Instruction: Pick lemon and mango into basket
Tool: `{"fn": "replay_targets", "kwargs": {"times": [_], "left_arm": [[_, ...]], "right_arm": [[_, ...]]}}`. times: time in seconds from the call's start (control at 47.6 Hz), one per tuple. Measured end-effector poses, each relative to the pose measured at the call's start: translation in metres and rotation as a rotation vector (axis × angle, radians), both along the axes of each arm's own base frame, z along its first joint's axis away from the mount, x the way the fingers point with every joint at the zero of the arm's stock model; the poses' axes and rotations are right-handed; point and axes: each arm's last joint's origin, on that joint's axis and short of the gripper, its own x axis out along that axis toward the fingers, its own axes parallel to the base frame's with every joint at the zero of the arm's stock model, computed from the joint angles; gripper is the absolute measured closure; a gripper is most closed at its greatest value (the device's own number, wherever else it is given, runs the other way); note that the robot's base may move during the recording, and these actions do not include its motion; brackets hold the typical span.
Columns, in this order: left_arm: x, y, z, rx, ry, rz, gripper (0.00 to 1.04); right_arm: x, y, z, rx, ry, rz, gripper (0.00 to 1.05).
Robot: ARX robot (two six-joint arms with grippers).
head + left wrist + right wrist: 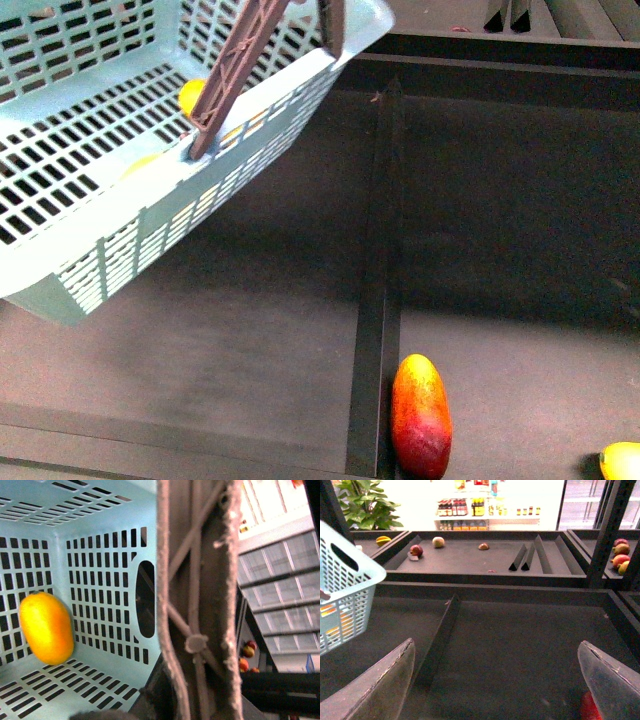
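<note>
The light teal basket (120,210) hangs tilted at the upper left, above the dark shelf. My left gripper (195,700) is shut on its rim, which also shows in the front view (240,70). The yellow-orange lemon (46,627) lies inside the basket against a slotted wall and shows through the slots in the front view (192,95). The red and yellow mango (421,415) lies on the shelf just right of a divider, near the front edge. My right gripper (495,680) is open and empty above the shelf, with a red edge of the mango (590,707) by one finger.
A dark divider (375,290) splits the shelf into bays. Another yellow fruit (622,462) lies at the front right corner. The right wrist view shows the basket (345,580), a further shelf with apples (416,550) and wedge dividers (527,557), and fruit (620,560) in a side bay.
</note>
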Motion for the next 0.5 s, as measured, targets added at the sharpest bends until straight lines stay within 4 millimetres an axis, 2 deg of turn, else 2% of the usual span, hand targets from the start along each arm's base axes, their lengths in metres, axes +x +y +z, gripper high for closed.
{"fn": "replay_targets", "kwargs": {"times": [0.21, 0.357, 0.504], "left_arm": [[0.049, 0.028, -0.033, -0.096, 0.083, 0.164, 1.0], [0.092, 0.046, -0.053, -0.213, 0.105, 0.273, 1.0], [0.122, 0.047, -0.065, -0.255, 0.106, 0.298, 1.0]], "right_arm": [[0.0, 0.0, 0.0, 0.0, 0.0, -0.001, 0.09], [0.0, 0.0, 0.0, 0.0, 0.0, 0.0, 0.09], [0.0, 0.0, 0.0, 0.0, 0.0, -0.001, 0.09]]}}
